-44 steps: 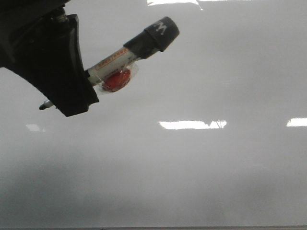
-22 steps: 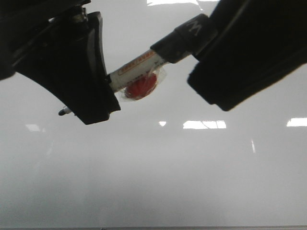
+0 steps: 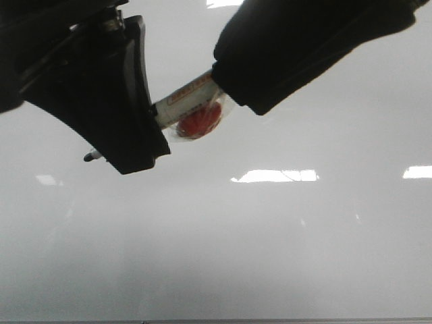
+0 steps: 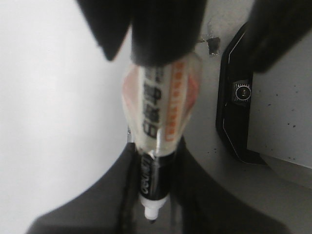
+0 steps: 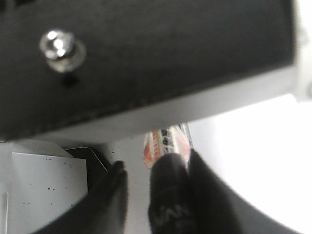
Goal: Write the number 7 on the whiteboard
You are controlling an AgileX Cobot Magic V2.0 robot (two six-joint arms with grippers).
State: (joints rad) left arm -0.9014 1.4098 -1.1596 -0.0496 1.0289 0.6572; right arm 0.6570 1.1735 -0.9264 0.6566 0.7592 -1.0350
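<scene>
The whiteboard (image 3: 283,243) fills nearly the whole front view, pale grey and glossy, with bright glare patches across its middle and a thin dark edge along the bottom. No marker line shows on it, so the number 7 is not to be seen on the visible surface.

The left gripper (image 3: 125,138) is a big dark shape in the upper left of the front view. Its jaws are clamped on the lower barrel of a marker (image 3: 192,108), which passes through them with its small tip (image 3: 90,156) poking out on the far side, above the board. In the left wrist view the same marker (image 4: 161,126) runs between the two dark fingers (image 4: 97,204), tip bare and uncapped, printing along the white barrel.

The right gripper (image 3: 243,84) reaches in from the upper right and covers the marker's dark back end. In the right wrist view that black end (image 5: 170,190) sits between the right fingers (image 5: 109,200); one finger seems to press against it, the other stands a little apart, so whether the jaws are closed on it I cannot tell.

A clear wrapping with a red patch (image 3: 199,121) bulges around the barrel between the two grippers; what the red thing is cannot be made out.
</scene>
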